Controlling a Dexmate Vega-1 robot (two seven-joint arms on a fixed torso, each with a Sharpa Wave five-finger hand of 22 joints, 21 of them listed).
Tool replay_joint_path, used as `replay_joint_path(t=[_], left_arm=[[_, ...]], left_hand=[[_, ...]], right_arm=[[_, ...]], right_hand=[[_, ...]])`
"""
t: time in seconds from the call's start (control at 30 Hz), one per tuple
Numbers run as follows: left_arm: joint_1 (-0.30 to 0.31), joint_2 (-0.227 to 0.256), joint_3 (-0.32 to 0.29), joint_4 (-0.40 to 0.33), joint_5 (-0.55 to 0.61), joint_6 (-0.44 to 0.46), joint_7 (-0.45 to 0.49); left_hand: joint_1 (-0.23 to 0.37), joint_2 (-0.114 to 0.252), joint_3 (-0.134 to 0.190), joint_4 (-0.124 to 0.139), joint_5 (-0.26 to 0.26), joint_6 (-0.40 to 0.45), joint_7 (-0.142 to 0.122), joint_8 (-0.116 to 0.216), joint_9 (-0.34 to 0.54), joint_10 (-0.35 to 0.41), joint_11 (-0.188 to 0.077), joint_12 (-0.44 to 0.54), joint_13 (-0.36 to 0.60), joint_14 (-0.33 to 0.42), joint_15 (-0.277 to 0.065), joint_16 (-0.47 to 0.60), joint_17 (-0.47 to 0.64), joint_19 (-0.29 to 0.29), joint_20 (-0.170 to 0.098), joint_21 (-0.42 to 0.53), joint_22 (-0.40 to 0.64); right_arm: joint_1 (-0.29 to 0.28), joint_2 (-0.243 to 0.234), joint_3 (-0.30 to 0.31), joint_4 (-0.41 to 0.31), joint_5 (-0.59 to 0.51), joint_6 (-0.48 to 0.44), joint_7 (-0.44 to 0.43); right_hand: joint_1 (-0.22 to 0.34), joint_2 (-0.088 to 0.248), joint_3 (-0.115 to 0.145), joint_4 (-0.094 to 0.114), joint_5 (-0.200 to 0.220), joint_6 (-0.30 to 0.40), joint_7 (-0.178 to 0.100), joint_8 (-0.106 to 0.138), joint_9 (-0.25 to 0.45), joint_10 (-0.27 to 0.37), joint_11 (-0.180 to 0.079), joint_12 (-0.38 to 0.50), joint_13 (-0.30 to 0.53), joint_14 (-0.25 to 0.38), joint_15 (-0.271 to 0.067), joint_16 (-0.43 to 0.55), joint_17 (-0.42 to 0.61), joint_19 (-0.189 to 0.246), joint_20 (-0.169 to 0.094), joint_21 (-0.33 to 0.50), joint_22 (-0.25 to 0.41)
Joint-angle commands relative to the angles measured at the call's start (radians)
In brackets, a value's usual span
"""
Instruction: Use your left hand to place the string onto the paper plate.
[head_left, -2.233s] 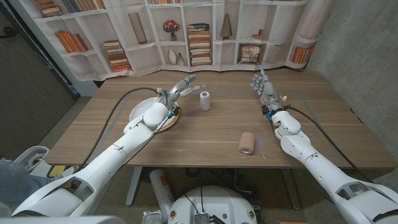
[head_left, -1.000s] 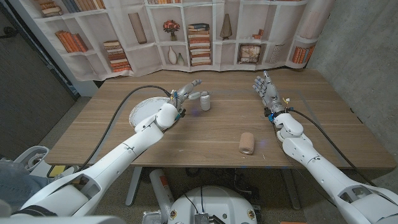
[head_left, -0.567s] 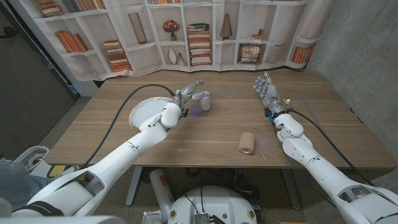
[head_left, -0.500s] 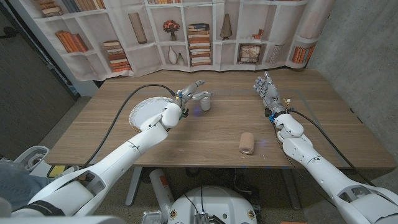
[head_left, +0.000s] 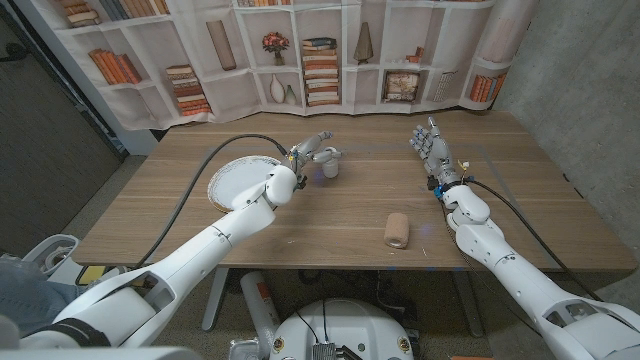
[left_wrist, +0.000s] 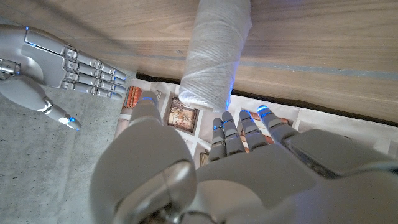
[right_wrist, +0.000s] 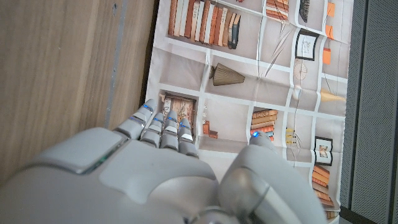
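Wooden table (head_left: 330, 215) holds the string (head_left: 328, 163), an upright white spool just beside the paper plate (head_left: 228, 180). It looks light, firm and tippable; grasp its sides. Left hand (head_left: 312, 150) is spread around it, not yet clamped, as the left wrist view confirms. Right hand (head_left: 428, 143) waits well apart, fingers extended.

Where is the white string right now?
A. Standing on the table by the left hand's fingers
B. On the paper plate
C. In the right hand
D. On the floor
A. The string stands upright on the table, right at the left hand, whose fingers are spread beside it in the left wrist view. The plate has no string on it.
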Motion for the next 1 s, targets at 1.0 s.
replay_joint_path(t=[1.0], left_arm=[[0.009,-0.052,0.012,0.023,0.041,0.036,0.094]], left_hand=[[0.413,0.132,0.162,-0.032,-0.11,0.249,-0.042,0.061,0.008,0.24,-0.083,0.024,0.011,0.233,-0.067,0.039,0.018,0.278,0.007,0.116,0.016]], right_arm=[[0.006,0.004,0.004,0.017,0.006,0.004,0.013]], right_hand=[[0.007,0.007,-0.001,-0.005,0.008,0.01,-0.003,0.008,0.005,0.01,-0.004,0.009,0.003,0.019,0.0,0.006,0.005,0.013,0.002,-0.002,0.005]])
